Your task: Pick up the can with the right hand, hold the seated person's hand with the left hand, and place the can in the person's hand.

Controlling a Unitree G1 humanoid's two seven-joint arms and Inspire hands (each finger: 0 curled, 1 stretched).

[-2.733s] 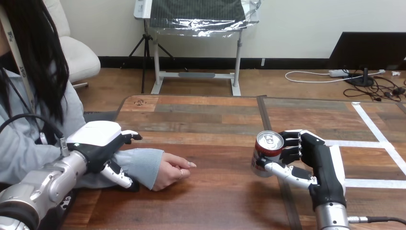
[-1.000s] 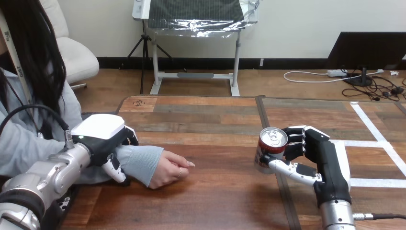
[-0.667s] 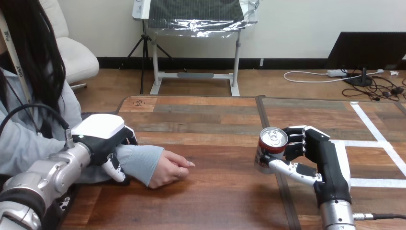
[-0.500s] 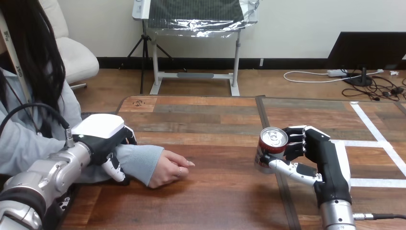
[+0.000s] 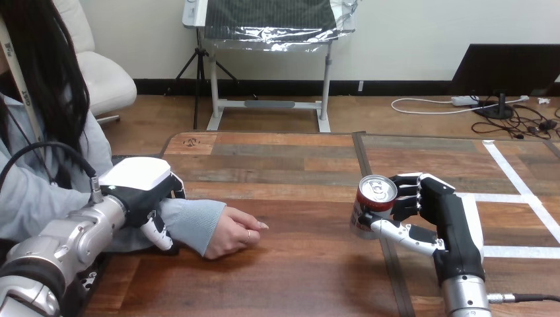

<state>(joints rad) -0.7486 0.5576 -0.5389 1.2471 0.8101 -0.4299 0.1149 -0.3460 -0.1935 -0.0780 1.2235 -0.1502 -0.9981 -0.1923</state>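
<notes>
While my right hand (image 5: 432, 208) wrapped fingers and thumb round the can (image 5: 371, 210), it sat in that grip close to the table (image 5: 297, 277). I judged it light, thin-walled and slick, best taken mid-body without crushing. Well left of the can, my left hand (image 5: 142, 191) lay over the person's forearm (image 5: 191, 224), seemingly curled round it. The person's hand (image 5: 234, 232) rested knuckles-up between them.
</notes>
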